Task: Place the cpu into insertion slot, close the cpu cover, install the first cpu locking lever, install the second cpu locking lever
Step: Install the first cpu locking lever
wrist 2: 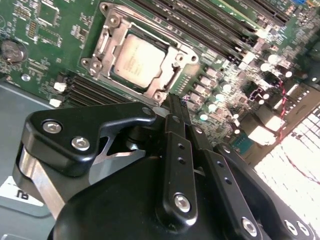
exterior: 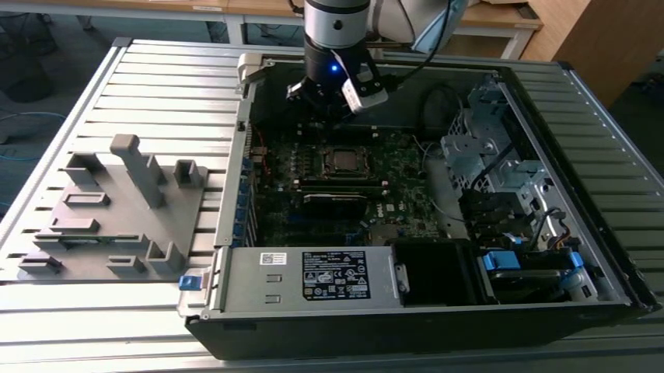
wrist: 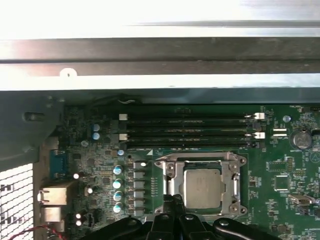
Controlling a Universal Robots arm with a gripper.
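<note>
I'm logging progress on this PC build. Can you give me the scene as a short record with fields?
Setting: open black computer case on a ribbed metal table
Chip: flat square silvery-grey cpu, seated in place on the dark green motherboard
Cover: thin silvery metal cpu cover, lying flat around the chip
Gripper: black gripper, shut and holding nothing, with its tips close to the cover's edge in both wrist views
Contact: cannot tell

Ribbed metal table [exterior: 155, 78], wooden desks [exterior: 498, 19] behind, wooden cabinet [exterior: 599, 39] at the exterior view's right, grey floor [exterior: 114, 27]
</note>
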